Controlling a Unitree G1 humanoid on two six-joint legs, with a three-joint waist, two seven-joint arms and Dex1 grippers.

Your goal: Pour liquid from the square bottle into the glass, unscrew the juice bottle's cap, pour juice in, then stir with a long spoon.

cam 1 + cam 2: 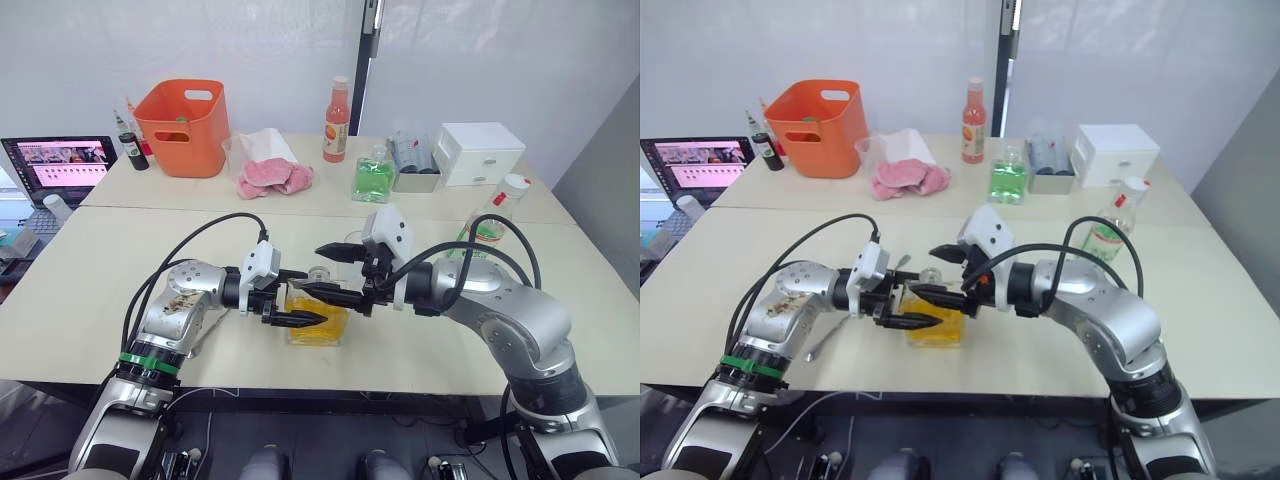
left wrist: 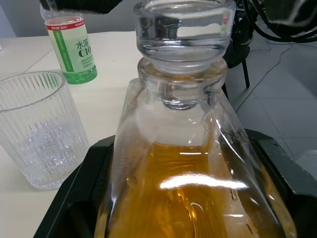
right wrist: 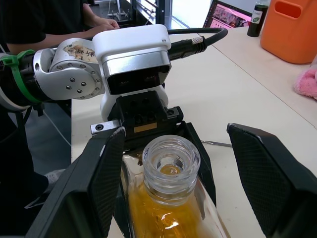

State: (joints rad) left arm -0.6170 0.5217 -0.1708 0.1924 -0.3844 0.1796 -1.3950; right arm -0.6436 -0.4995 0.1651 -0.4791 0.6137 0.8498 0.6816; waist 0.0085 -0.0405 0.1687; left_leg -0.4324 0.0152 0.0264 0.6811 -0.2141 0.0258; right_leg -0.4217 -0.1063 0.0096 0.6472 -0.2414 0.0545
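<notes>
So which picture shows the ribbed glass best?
The left wrist view: the glass stands close and whole beside the square bottle, its ribs plain and clear ice-like pieces inside. In the head views I cannot make it out.

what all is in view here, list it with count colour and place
square bottle: 1, clear with orange-yellow liquid, near table edge, stopper on
glass: 1, clear, ribbed, beside the square bottle
juice bottle: 1, clear, green label, white cap, table's right side
long spoon: 1, silver, lying under the left arm
green square bottle: 1, far table
tall bottle: 1, pink-orange, white cap, far table
basket: 1, orange, far left
cloths: pink, beside the basket
drawer box: 1, white, far right
laptop: 1, left edge
person: 1, dark top, off to the left
left tool: black fingers around the square bottle
right tool: open, fingers either side of the stopper
</notes>
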